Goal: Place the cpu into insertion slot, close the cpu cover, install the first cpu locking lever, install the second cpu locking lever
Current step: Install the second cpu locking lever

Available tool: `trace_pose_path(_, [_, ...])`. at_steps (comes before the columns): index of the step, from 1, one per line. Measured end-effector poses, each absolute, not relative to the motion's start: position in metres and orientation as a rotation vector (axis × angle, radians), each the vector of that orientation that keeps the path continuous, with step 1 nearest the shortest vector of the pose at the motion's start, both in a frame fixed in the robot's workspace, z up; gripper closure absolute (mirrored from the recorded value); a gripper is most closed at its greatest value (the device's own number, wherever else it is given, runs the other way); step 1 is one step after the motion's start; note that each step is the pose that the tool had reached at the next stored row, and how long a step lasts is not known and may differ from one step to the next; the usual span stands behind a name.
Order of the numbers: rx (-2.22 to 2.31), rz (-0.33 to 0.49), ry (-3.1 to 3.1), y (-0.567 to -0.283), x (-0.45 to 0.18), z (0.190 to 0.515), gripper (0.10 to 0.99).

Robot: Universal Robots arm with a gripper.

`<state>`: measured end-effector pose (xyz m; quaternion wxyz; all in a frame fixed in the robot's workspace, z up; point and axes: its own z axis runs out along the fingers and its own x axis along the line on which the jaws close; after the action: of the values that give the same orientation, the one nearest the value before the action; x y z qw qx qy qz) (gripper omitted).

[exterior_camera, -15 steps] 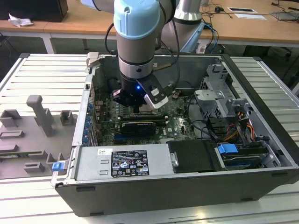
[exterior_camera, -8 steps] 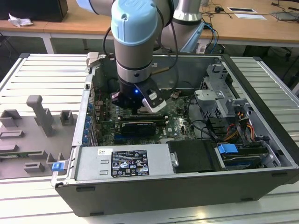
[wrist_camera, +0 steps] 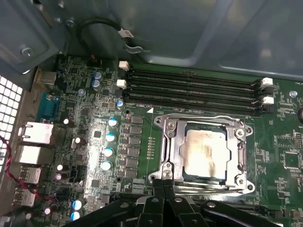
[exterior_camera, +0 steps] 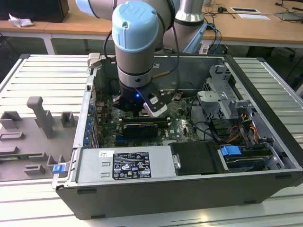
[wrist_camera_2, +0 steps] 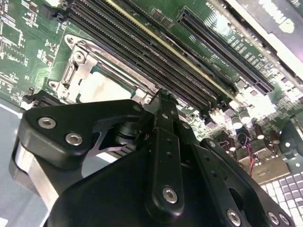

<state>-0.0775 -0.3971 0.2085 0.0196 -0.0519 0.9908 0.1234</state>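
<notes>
pale beige-silver square cpu (wrist_camera: 204, 152) seated in silver-rimmed socket, thin silver frame cover (wrist_camera: 203, 124) down over it | black gripper (wrist_camera: 163, 187) pressed together, tips at socket's edge, just beside cpu | holds nothing

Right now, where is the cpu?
In the first wrist view the cpu lies in the insertion slot under the closed cpu cover, beside the long black memory slots, near the gripper.
</notes>
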Motion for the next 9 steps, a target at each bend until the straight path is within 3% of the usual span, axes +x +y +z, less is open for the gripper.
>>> trace_pose_path(9, [-0.16, 0.472, 3.059, -0.4011, -0.0798, 0.2002, 0.98])
